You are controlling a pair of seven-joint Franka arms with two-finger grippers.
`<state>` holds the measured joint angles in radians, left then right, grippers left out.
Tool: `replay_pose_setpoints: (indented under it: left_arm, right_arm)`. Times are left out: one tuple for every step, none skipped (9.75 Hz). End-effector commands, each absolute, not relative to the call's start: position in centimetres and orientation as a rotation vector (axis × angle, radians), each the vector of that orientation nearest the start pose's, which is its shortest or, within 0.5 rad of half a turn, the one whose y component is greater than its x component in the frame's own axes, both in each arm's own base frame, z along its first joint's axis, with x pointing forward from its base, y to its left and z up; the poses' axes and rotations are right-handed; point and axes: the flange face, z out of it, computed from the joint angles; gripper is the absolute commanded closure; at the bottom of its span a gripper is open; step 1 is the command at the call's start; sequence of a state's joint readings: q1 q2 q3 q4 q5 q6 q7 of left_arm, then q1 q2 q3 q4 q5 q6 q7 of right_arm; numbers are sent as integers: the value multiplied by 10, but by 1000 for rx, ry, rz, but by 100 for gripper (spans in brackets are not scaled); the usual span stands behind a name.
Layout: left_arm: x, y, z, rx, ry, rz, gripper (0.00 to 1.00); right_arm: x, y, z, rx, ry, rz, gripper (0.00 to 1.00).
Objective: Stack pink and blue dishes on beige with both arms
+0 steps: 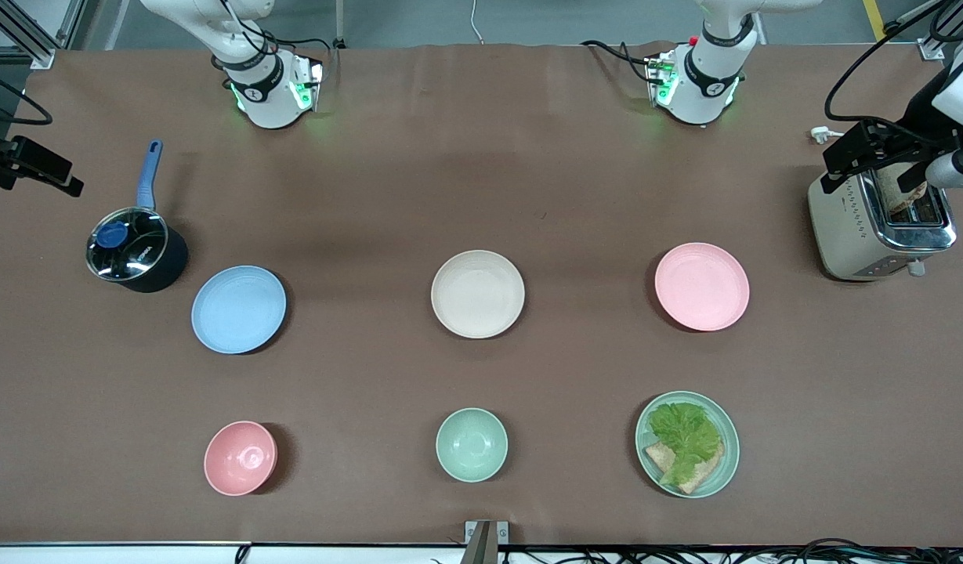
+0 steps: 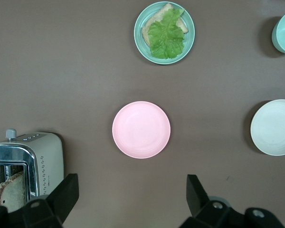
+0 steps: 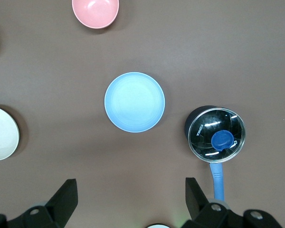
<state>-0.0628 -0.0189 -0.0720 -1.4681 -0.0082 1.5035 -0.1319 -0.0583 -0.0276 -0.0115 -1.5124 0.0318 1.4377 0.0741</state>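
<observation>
Mid-table sat the beige plate, with the blue plate toward the right arm's end and the pink plate toward the left arm's. Both grippers, left and right, hung high, jaws released, holding nothing.

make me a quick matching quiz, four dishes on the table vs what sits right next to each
Things:
1. blue plate
2. pink plate
3. mint-green plate
4. beige plate

Places or states:
A. holds lettuce and bread
B. beside the lidded pot
C. between the two other same-size plates
D. toward the left arm's end, near the toaster

Pairs: 1-B, 2-D, 3-A, 4-C
</observation>
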Motion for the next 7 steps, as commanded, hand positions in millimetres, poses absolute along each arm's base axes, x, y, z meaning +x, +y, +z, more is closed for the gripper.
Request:
replay_pose_setpoints:
  left_arm:
    - [536, -73, 662, -3166, 30, -15, 0]
    - [536, -72, 662, -3166, 28, -17, 0]
    - [537, -70, 659, -3164, 1, -3, 0]
    - [539, -64, 658, -3176, -17, 4, 0]
    - [539, -48, 655, -3213, -61, 21, 3]
    - [541, -31, 641, -3232, -86, 72, 3]
    - [543, -12, 624, -3259, -46, 117, 3]
  right_arm:
    - [527, -36, 658, -3118, 215, 77, 0]
    - [527, -36, 658, -3118, 215, 77, 0]
    - [527, -36, 658, -3118, 213, 77, 0]
    - [528, -36, 657, -3117, 218, 79, 0]
    - [527, -36, 658, -3118, 215, 77, 0]
    - [528, -37, 658, -3119, 211, 72, 0]
    - [531, -40, 655, -3132, 207, 67, 0]
